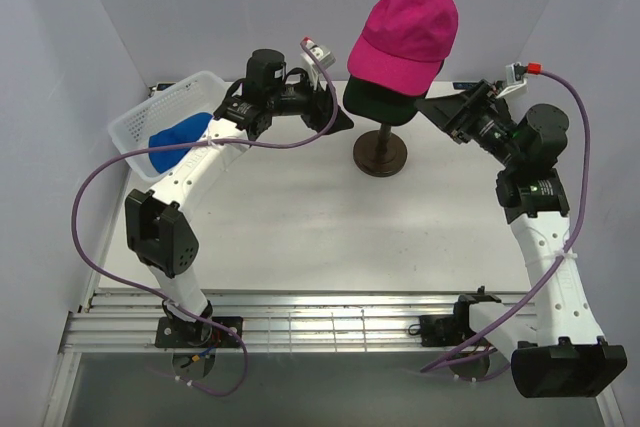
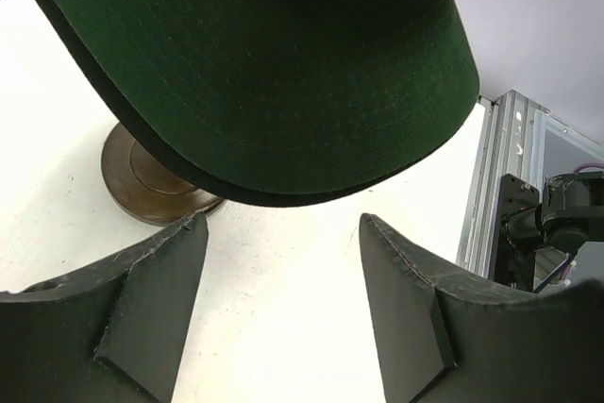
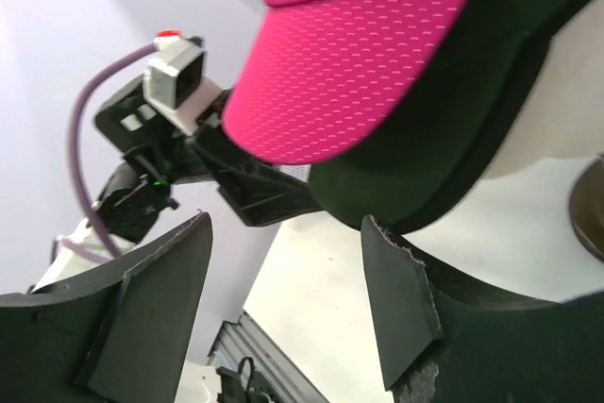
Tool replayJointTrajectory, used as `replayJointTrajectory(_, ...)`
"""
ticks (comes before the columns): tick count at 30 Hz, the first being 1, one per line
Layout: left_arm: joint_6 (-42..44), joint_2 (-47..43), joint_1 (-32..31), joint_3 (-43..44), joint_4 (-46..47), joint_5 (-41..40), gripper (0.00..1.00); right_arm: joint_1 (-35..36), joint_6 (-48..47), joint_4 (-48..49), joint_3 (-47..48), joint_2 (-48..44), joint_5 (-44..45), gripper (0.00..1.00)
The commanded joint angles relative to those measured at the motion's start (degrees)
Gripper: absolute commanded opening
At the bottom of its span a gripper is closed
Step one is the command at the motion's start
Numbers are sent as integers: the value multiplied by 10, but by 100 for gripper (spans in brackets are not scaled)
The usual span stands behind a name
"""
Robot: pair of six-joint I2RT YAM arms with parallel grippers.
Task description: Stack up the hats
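Nearest to you, the metal rail (image 1: 330, 322) carries both arm bases at the table's (image 1: 300, 227) front edge. From there each arm reaches away over the white top, one on either side of the dark round stand (image 1: 380, 154).

Your left gripper (image 2: 283, 224) sits just left of the stand, pointing at it. Its fingers are spread with nothing between them. In its wrist view they sit below the brim of the dark green cap (image 1: 385, 99) and do not touch it.

Your right gripper (image 3: 286, 219) comes in from the right higher than the left one. Its fingers are also apart and hold nothing. In its own view they sit beneath the brims and clear of them.

On the stand, the dark green cap sits low. The magenta cap (image 1: 405, 32) rests directly on top of it, crown up, its brim lying over the green brim. A black edge runs under the green brim in the left wrist view. You cannot tell from here whether that is a separate cap or the brim's own trim.

Farther back, in the far left corner, the white mesh basket (image 1: 180, 92) holds the bright blue cap (image 1: 178, 135), well apart from the stack.
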Motion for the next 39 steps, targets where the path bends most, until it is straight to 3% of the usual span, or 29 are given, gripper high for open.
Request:
replayJointTrajectory(1,-10,-28,2,27,5,14,75,-2,42,110,-23,-23,-33,70)
replayJointTrajectory(4,-10,-25,2,28,3,12,75,-3,12,128,-39,-30,-19,63)
replayJointTrajectory(10,-6,-19,2,39,-15,15,75,-2,-373,-35,46,-79,-17,65)
replayJointTrajectory(13,-4,-13,2,50,-28,11,75,-2,-543,-101,43,-98,48,61)
replayJointTrajectory(16,1,-12,2,62,-39,5,75,-2,-675,-45,-39,-122,96,65)
replayJointTrajectory(19,2,-10,2,65,-51,6,75,-2,-779,85,-110,-151,60,73)
replayJointTrajectory(23,9,0,2,73,-69,7,75,-1,-864,240,-192,-160,12,69)
replayJointTrajectory(27,17,8,1,91,-90,4,75,-1,-890,329,-188,-142,22,63)
replayJointTrajectory(33,12,13,1,116,-117,21,74,46,-1017,297,-153,-102,-10,60)
replayJointTrajectory(39,20,6,-2,95,-134,14,72,142,-1144,245,-123,-72,49,58)
